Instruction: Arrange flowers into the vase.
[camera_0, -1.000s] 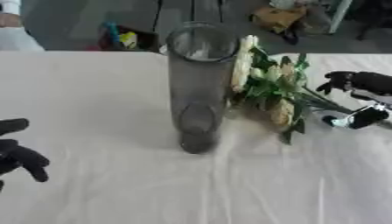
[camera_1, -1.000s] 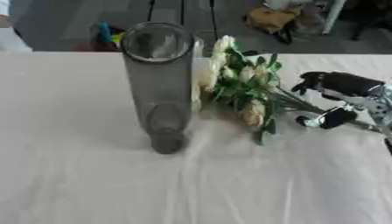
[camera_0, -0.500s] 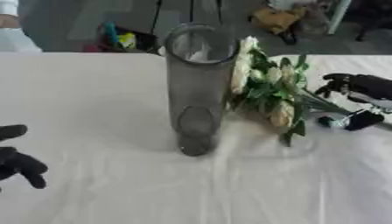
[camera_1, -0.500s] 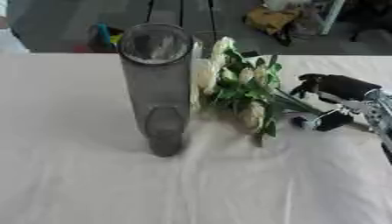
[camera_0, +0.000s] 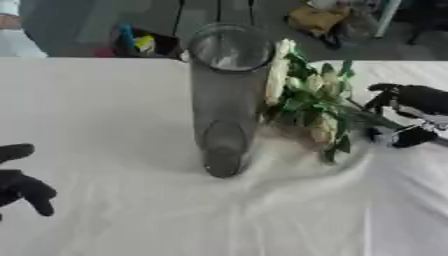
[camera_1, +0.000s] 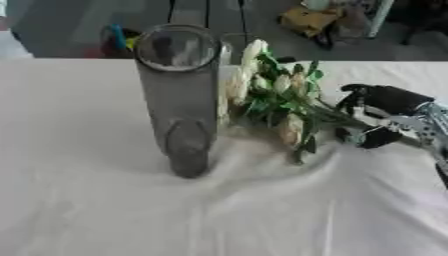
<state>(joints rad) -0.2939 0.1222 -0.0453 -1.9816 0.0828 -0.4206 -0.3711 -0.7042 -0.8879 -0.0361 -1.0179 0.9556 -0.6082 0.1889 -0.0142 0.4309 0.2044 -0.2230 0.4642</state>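
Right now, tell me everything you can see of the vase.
The vase is a tall, clear cylinder, glass by the look of it, grey-tinted. It stands upright on the white tablecloth near the table's middle, its round mouth open and nothing inside. The bunch of pale flowers lies just to its right, blooms against or very near its wall. Neither robot hand touches it.

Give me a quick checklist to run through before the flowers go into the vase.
1. Vase upright on the table: ok.
2. Vase mouth free, nothing inside: ok.
3. Right hand closed around the flower stems: ok.
4. Flowers lifted off the table: not ok, they lie beside the vase.
5. Blooms clear of the vase wall: cannot tell.
6. Left hand out of the way, lower left: ok.
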